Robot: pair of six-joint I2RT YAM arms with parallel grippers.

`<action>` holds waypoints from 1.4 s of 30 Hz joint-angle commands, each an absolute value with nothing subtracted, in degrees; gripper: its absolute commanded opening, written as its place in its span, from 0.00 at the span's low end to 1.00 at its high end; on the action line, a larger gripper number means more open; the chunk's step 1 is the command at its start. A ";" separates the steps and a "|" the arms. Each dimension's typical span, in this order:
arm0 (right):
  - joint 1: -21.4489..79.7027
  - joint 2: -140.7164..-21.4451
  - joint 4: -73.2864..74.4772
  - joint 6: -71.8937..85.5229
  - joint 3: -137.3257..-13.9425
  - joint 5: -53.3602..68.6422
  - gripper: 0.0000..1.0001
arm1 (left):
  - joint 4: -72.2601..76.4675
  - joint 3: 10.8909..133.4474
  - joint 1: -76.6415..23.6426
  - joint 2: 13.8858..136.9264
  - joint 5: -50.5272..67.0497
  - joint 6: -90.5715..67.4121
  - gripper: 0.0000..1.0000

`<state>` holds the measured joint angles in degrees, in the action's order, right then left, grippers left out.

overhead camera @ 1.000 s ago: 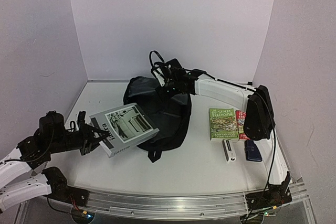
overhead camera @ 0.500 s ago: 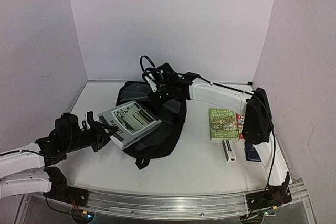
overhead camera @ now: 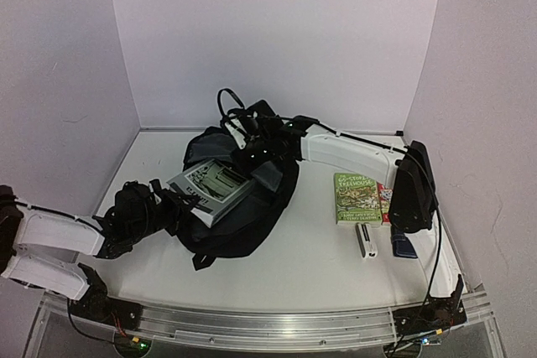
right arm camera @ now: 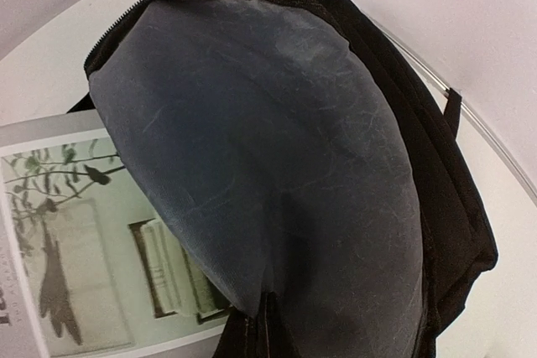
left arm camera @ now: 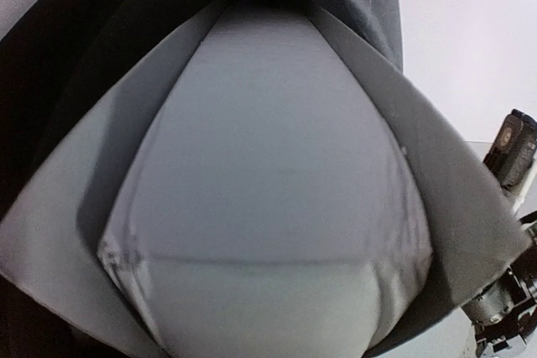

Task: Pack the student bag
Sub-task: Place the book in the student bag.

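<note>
bag (overhead camera: 252, 222) lies on table (overhead camera: 336, 278), left of centre, mouth open; right gripper (overhead camera: 249, 145) pinched shut on bag's rear rim, holding grey lining up; left gripper (overhead camera: 173, 204) clamped on book (overhead camera: 210, 182) at its near edge; book's far end sits under the raised lining

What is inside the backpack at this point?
A grey book lies partway in the backpack mouth, most of its cover showing. The grey lining hides anything deeper.

The grey book's (overhead camera: 210, 184) far end is covered by the student bag's (overhead camera: 252, 215) flap (its lettering cannot be read).
</note>
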<state>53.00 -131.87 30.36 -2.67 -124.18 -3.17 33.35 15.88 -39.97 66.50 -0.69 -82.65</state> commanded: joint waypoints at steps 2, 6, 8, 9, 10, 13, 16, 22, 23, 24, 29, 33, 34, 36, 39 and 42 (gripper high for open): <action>54.47 -126.42 27.75 -3.83 -128.06 1.56 0.00 | 51.12 22.66 -39.99 75.59 -0.56 -80.26 0.00; 54.51 -126.56 27.73 -4.28 -128.47 2.91 0.00 | 58.47 25.00 -39.98 81.51 -1.10 -79.37 0.01; 54.55 -126.82 27.70 -4.49 -128.84 3.55 0.00 | 60.34 27.33 -39.99 84.92 -0.77 -79.10 0.02; 54.55 -126.95 27.71 -4.76 -129.07 3.86 0.00 | 60.83 28.55 -39.99 86.98 -0.42 -79.13 0.02; 54.52 -127.10 27.74 -5.04 -129.37 3.92 0.00 | 61.49 29.65 -39.99 88.92 -0.23 -79.45 0.02; 54.54 -127.32 27.69 -6.27 -129.92 3.61 0.00 | 66.82 31.55 -40.00 95.70 -0.65 -81.17 0.03; 54.51 -127.47 27.69 -7.69 -130.12 2.92 0.00 | 71.15 34.19 -39.90 102.44 -1.09 -83.22 0.06; 54.04 -128.03 27.60 -9.51 -130.09 1.72 0.00 | 76.53 38.36 -39.74 113.52 -2.38 -87.63 0.29; 53.57 -128.29 27.60 -9.40 -130.15 1.79 0.00 | 76.26 38.88 -39.73 114.55 -2.40 -88.11 0.34; 52.97 -128.58 27.60 -9.08 -130.23 1.96 0.00 | 75.05 39.27 -39.71 114.84 -2.34 -88.44 0.40; 50.16 -129.71 27.60 -8.01 -130.08 3.07 0.00 | 61.24 40.04 -39.81 109.78 -2.99 -86.32 0.68; 48.56 -130.45 27.59 -7.67 -129.41 3.90 0.00 | 46.20 40.97 -39.80 102.44 -5.28 -83.33 0.89; 48.19 -130.69 27.60 -7.75 -129.38 3.94 0.00 | 42.75 41.42 -39.80 100.50 -5.73 -82.59 0.92; 47.23 -131.13 27.58 -7.88 -129.38 4.04 0.00 | 35.81 42.66 -39.83 97.43 -6.50 -81.24 0.96; 46.16 -131.45 27.51 -7.84 -129.23 4.80 0.00 | 27.50 44.41 -39.90 94.15 -7.25 -79.53 0.97; 45.88 -131.22 27.51 -8.10 -128.84 5.62 0.00 | 20.83 47.27 -39.96 93.71 -5.64 -78.42 0.95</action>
<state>46.70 -131.70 30.94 -8.34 -126.89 4.64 34.02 42.86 -39.97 95.68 -5.29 -81.82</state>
